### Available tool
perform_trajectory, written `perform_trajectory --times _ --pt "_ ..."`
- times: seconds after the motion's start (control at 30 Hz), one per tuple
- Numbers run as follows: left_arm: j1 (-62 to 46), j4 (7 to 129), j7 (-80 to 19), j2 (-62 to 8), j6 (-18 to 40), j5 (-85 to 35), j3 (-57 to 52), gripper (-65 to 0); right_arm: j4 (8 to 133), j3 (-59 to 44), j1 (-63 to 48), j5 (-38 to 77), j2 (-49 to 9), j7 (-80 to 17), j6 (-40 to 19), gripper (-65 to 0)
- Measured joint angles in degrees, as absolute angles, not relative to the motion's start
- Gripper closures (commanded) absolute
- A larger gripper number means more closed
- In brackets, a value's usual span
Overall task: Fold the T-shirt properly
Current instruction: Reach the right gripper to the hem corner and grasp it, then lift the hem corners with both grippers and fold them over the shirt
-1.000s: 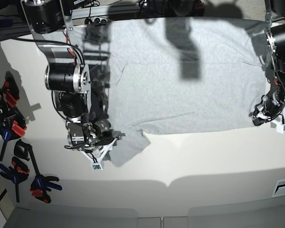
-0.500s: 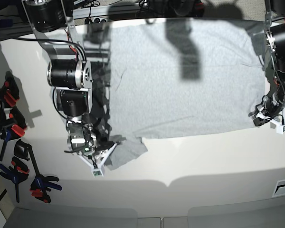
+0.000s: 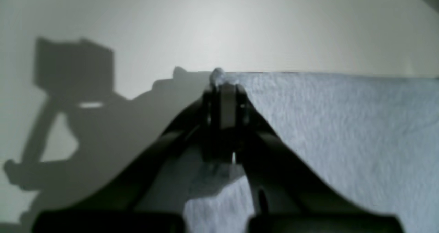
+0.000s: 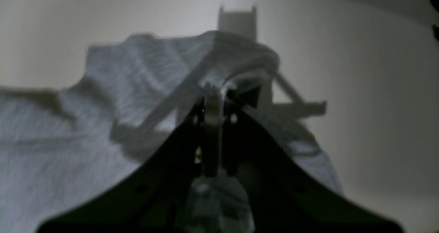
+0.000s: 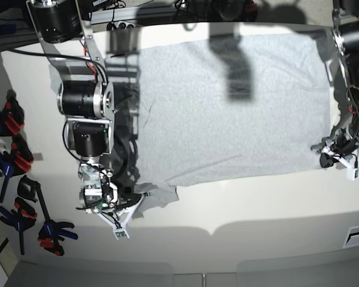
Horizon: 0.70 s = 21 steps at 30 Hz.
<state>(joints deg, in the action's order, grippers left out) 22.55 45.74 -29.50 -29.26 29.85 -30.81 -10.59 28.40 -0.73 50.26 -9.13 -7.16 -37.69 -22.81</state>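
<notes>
The T-shirt [image 5: 227, 107] lies spread over the white table [image 5: 257, 203], plain light grey side up, with no lettering showing. My right gripper [image 5: 121, 206], at the left of the base view, is shut on a bunched flap of cloth at the shirt's near left corner. The right wrist view shows the jaws of that gripper [image 4: 214, 90] pinching a raised fold of the T-shirt [image 4: 103, 106]. My left gripper [image 5: 332, 156], at the base view's right, is shut on the near right corner. In its wrist view the gripper [image 3: 223, 85] nips the T-shirt [image 3: 343, 130] at its edge.
Several black, red and blue spring clamps [image 5: 15, 173] lie along the table's left edge. Cables and a rail [image 5: 125, 12] run along the far edge. A white strip of table lies between the shirt's near hem and the front edge [image 5: 215, 230].
My right gripper has shut on the corner flap and drawn it toward the front edge. The left gripper has shifted slightly nearer with its corner; the shirt slid the same way.
</notes>
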Motion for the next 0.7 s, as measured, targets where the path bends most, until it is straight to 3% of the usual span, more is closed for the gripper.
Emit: perform_trajectory --times 0.27,0.7 --pt "6.1 67.7 -32.2 -29.1 28.3 -33.2 -11.3 0.0 45.0 -0.7 42.0 -4.5 -7.0 -41.9 -26.6 0.0" --pt "-9.9 89.2 -40.8 -25.3 27.5 -37.4 -31.1 0.0 84.7 -0.7 16.2 -0.1 -7.4 -47.4 -28.1 0.0"
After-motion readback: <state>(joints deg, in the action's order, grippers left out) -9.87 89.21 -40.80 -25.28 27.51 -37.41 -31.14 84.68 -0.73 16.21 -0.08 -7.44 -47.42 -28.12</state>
